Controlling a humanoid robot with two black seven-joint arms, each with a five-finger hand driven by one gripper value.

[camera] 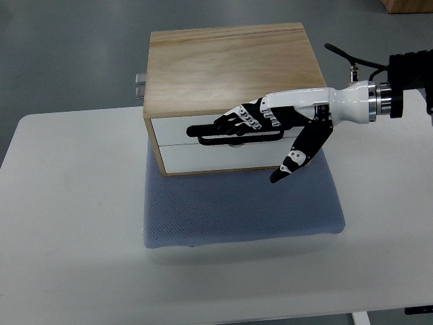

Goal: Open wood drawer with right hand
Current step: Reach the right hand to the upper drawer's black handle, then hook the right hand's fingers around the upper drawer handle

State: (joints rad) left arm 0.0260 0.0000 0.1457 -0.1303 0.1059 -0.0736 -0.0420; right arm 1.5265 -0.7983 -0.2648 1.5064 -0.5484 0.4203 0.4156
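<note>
From the top view, a light wooden box cabinet (230,81) with two white drawer fronts sits on a grey-blue mesh foam pad (243,206), itself lying on the white counter (67,223). The right robot hand (260,122), white-shelled with black jointed fingers (237,122), reaches in from the right; its fingers lie extended across the long black bar handle (210,135) of the upper white drawer (183,127), touching it but not visibly wrapped around it, thumb hanging lower. The drawer looks shut. The handle seems stiff and smooth (likely a little slippery), best hooked from behind near its middle. The box looks light enough to slide, though the textured pad should resist.
</note>
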